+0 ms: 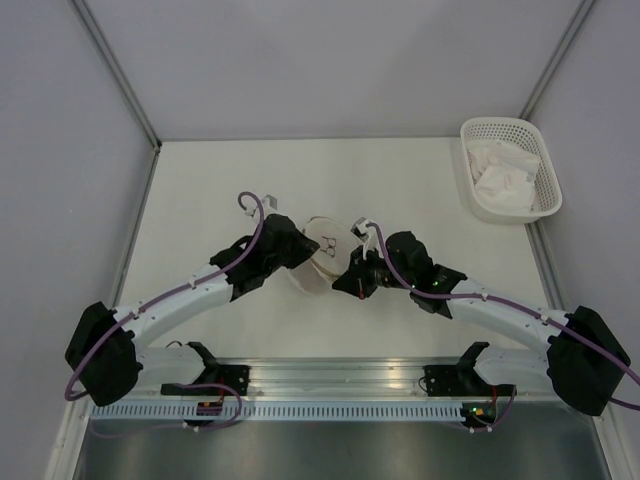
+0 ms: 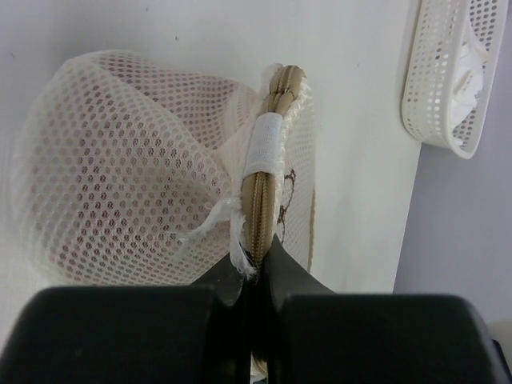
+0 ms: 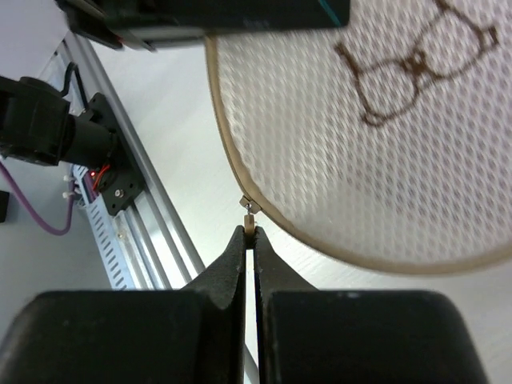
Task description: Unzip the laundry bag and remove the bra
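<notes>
The laundry bag (image 1: 322,255) is a round whitish mesh pod held tilted between my two grippers at the table's middle. In the left wrist view its mesh dome (image 2: 120,176) bulges left and the brownish zip rim (image 2: 264,200) runs down into my left gripper (image 2: 260,256), which is shut on that rim. In the right wrist view the flat flap with the dark bra drawing (image 3: 400,88) fills the top right. My right gripper (image 3: 250,232) is shut on the small zip pull (image 3: 250,220) at the flap's edge. The bra is hidden inside.
A white lattice basket (image 1: 510,168) with white cloth inside stands at the back right; it also shows in the left wrist view (image 2: 448,80). The rail with the arm bases (image 1: 330,385) runs along the near edge.
</notes>
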Controlling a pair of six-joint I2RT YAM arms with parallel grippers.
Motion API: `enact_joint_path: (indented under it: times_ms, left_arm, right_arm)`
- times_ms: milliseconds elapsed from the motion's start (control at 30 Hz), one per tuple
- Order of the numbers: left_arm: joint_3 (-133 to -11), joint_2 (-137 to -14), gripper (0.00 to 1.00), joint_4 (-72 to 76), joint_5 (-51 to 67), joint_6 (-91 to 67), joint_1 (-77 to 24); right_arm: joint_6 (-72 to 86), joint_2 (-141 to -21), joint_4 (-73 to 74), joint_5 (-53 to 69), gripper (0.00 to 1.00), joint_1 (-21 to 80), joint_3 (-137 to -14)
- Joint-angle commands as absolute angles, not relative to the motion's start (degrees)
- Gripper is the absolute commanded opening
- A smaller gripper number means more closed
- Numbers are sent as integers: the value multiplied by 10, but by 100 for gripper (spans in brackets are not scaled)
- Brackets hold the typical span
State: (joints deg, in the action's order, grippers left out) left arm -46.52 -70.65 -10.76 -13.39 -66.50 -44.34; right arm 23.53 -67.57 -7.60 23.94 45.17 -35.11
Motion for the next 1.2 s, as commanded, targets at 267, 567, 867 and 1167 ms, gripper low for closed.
enact_joint_path:
  times_ms: [267,567,867,1167]
  left_arm:
    - [-523,-739,2,-54,14,-505,-331]
    - [-569,-835,2,-40,274,-397,-240]
    - [-645,-955,2,-41,479,-334,-197]
    - [-646,-953,100,-66,386,-343,-196]
  right_arm:
    - [193,-677,13,116,0,454,-395]
    - [193,-698,80,-34,0,454,-412]
    - [203,-711,107,-154,0,454,-424]
    - [202,-688,104,-144,0,454,-414]
